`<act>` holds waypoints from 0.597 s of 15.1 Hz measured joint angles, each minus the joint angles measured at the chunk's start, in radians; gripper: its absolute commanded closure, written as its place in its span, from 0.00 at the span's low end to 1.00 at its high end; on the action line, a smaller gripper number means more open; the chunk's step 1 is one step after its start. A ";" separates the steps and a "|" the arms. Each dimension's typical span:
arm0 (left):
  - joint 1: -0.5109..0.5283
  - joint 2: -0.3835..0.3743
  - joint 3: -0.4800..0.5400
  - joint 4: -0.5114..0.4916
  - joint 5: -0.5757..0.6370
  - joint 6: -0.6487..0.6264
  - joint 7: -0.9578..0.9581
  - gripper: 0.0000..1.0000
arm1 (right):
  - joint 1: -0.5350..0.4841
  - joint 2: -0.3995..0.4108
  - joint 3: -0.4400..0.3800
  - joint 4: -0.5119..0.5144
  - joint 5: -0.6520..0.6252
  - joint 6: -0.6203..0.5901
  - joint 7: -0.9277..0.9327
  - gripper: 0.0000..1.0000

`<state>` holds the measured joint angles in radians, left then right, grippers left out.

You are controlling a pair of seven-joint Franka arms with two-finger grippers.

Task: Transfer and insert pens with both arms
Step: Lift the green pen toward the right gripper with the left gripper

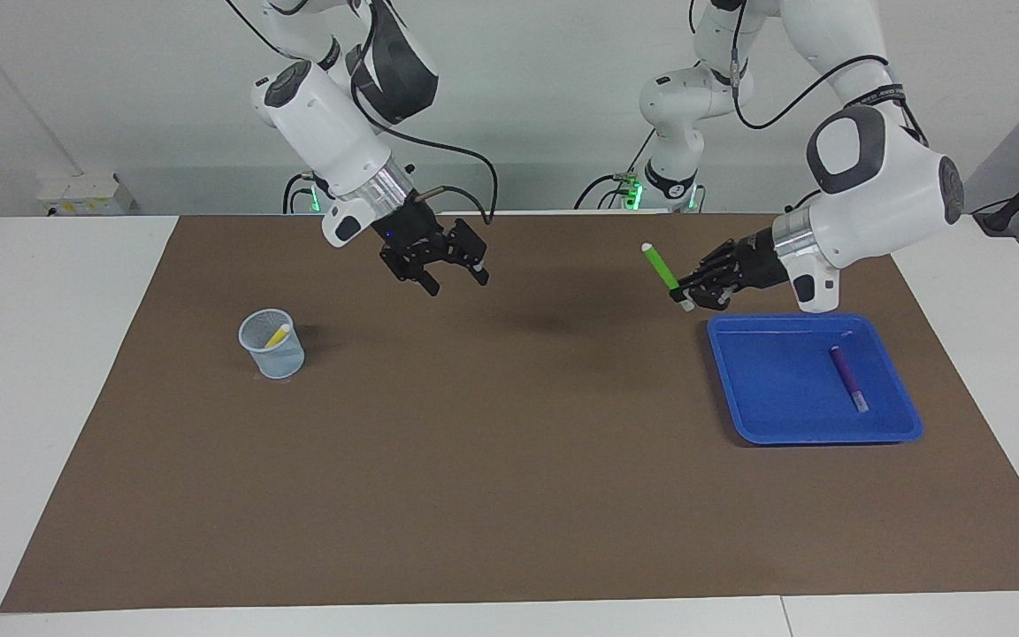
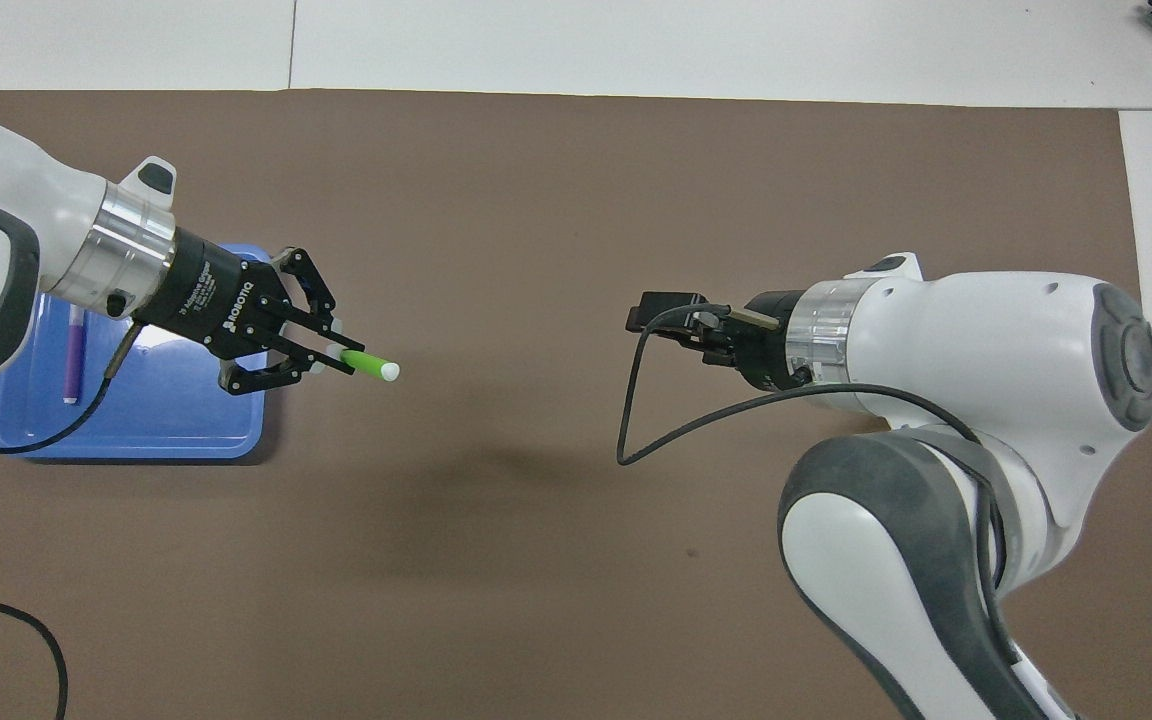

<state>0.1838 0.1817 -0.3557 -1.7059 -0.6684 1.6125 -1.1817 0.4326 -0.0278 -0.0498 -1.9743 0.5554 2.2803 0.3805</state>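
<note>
The left tool pinches the green pen by its bottom end, up over the worktop beside the blue tray. The pen points toward the right tool, which hangs wide apart over the worktop's middle.

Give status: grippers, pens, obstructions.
Left gripper shut on green pen, raised beside blue tray. Right gripper open over mat. Nothing between them.
</note>
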 measured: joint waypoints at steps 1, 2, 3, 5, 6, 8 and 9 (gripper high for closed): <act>-0.008 -0.005 -0.001 -0.017 -0.032 0.000 -0.050 1.00 | 0.002 0.000 0.000 0.016 0.000 -0.028 0.003 0.00; -0.012 -0.012 -0.001 -0.032 -0.057 0.001 -0.095 1.00 | 0.003 0.000 0.000 0.037 0.000 -0.067 0.005 0.00; -0.015 -0.020 -0.001 -0.045 -0.080 0.003 -0.142 1.00 | 0.005 -0.001 0.000 0.059 0.000 -0.103 0.008 0.00; -0.021 -0.033 -0.001 -0.065 -0.115 0.019 -0.249 1.00 | 0.010 -0.001 0.001 0.095 0.000 -0.138 0.035 0.00; -0.028 -0.039 -0.002 -0.071 -0.125 0.037 -0.299 1.00 | 0.024 -0.001 0.001 0.108 0.000 -0.142 0.054 0.00; -0.054 -0.053 -0.002 -0.085 -0.137 0.092 -0.387 1.00 | 0.076 -0.001 0.002 0.131 -0.010 -0.140 0.130 0.00; -0.069 -0.060 -0.002 -0.093 -0.142 0.112 -0.411 1.00 | 0.105 -0.001 0.003 0.142 -0.034 -0.139 0.175 0.00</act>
<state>0.1153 0.1214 -0.3576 -1.7992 -0.8102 1.7243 -1.5930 0.5372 -0.0285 -0.0473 -1.8319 0.5213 2.1409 0.5553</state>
